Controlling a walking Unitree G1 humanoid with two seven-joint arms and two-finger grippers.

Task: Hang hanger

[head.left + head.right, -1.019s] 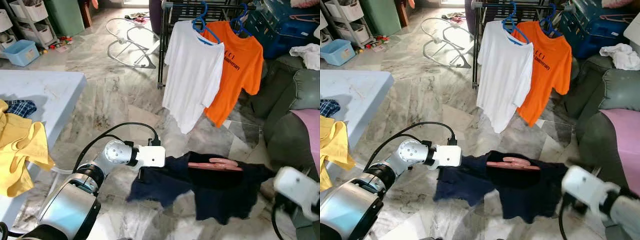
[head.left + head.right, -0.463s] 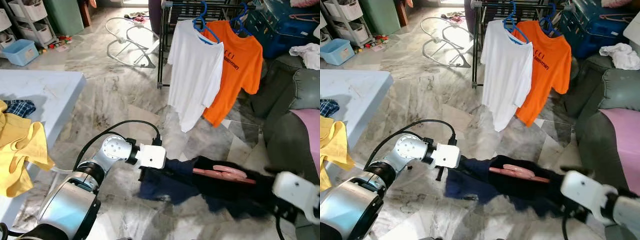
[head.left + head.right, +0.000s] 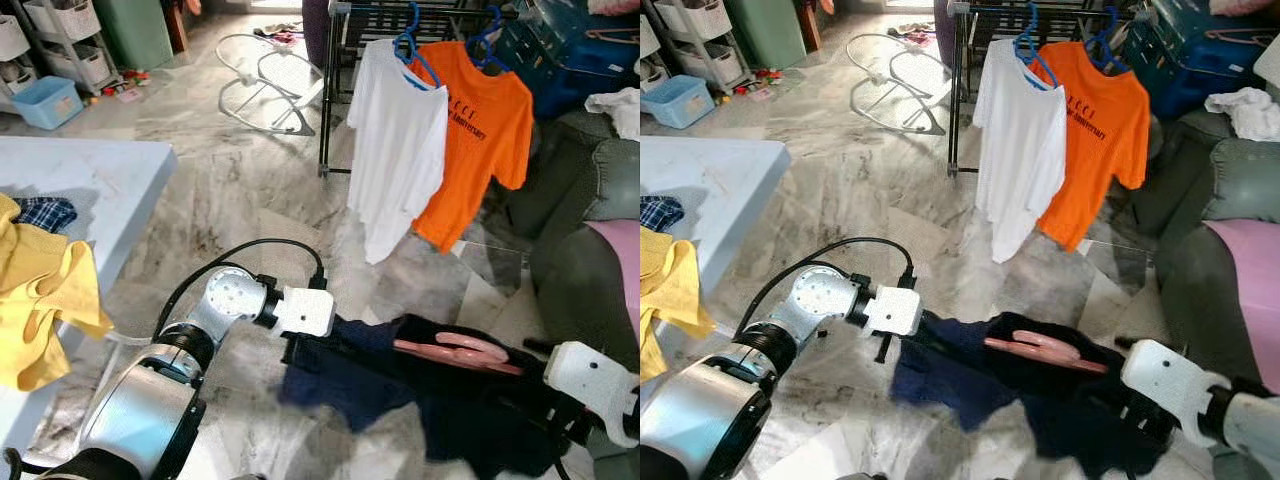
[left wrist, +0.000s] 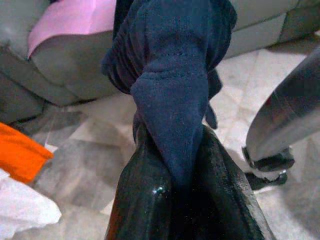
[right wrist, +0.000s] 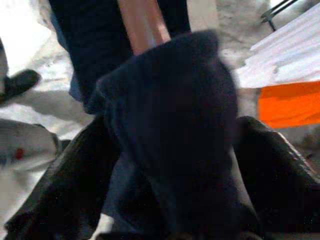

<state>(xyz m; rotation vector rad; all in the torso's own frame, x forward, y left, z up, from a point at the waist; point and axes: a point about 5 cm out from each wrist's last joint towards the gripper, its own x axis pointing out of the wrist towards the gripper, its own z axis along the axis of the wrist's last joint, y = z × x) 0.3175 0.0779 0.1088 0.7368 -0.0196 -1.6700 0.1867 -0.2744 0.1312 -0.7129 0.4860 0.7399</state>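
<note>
A dark navy cloth garment (image 3: 420, 385) with a pink plastic hanger (image 3: 455, 352) inside it is stretched high over the marble floor (image 3: 240, 190), in front of the black metal clothes rack (image 3: 345, 60). The left hand (image 4: 182, 200), arm bent inward at the elbow, pinches one bunched end of the garment. The right hand (image 5: 175, 200), reaching from the rack's right side, is at the other end, fingers open around the fabric.
</note>
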